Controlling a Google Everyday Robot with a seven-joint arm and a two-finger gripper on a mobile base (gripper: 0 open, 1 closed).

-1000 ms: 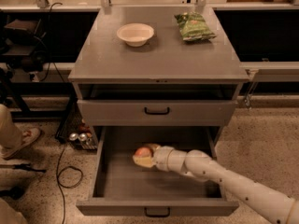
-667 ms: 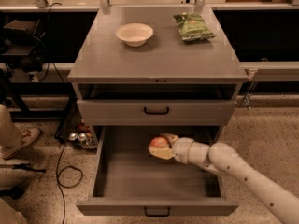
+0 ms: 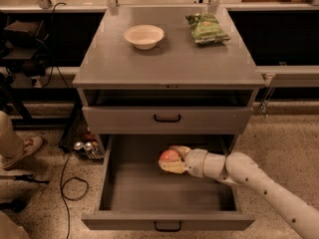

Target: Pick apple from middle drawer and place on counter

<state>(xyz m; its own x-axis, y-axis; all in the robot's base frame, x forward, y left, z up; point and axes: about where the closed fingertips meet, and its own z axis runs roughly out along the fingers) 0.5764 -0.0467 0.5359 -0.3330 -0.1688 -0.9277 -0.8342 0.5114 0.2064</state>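
The gripper (image 3: 167, 161) sits inside the open drawer (image 3: 113, 183), apparently pinching the apple (image 3: 170, 155) across its middle. The apple is probably firm, light and smooth, so it may roll on the counter (image 3: 169, 63).

the tabletop (image 3: 169, 66) and middle drawer (image 3: 164, 193) look smooth matt grey, the bowl (image 3: 143, 36) matt white, the snack bag (image 3: 207, 28) glossy, and the gripper (image 3: 167, 162), clasping the shiny apple (image 3: 169, 156) at lower centre, smooth pale plastic.

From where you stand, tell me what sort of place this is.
Probably a robotics test lab, not a home kitchen: a lone grey drawer cabinet on a speckled floor, loose black cables trailing beside it. The robot's hand holds a small reddish-pink apple over the open lower grey drawer.
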